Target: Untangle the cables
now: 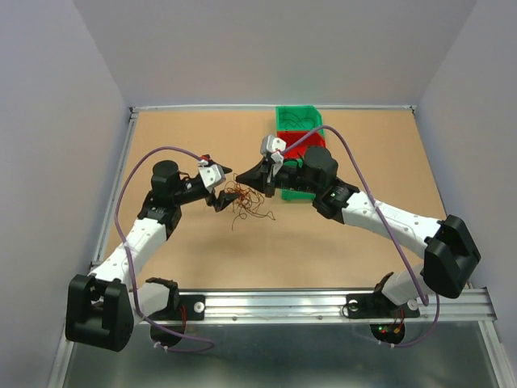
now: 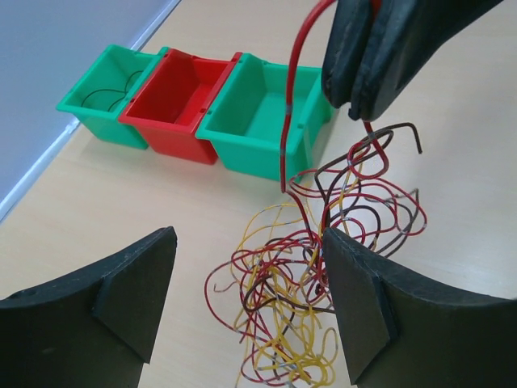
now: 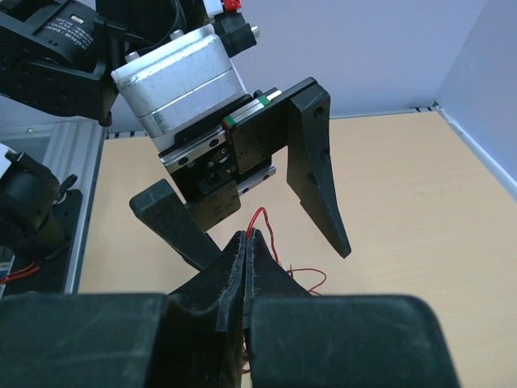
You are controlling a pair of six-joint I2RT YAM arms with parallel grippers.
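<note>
Notably, right gripper (image 3: 246,239) jaws were pressed together, pinching one red cable (image 2: 287,105) above the tangled cables (image 2: 283,283); left gripper (image 2: 246,299) jaws stood wide apart, gripping nothing.

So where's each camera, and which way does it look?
Top: above and behind, looking down at the table; left arm and right arm show.
Left wrist: looks over the cables to the bins; open left fingers frame it.
Right wrist: faces the left arm; shut right fingers pinch a red wire.
Shared: both wrist views show that wire.
</note>
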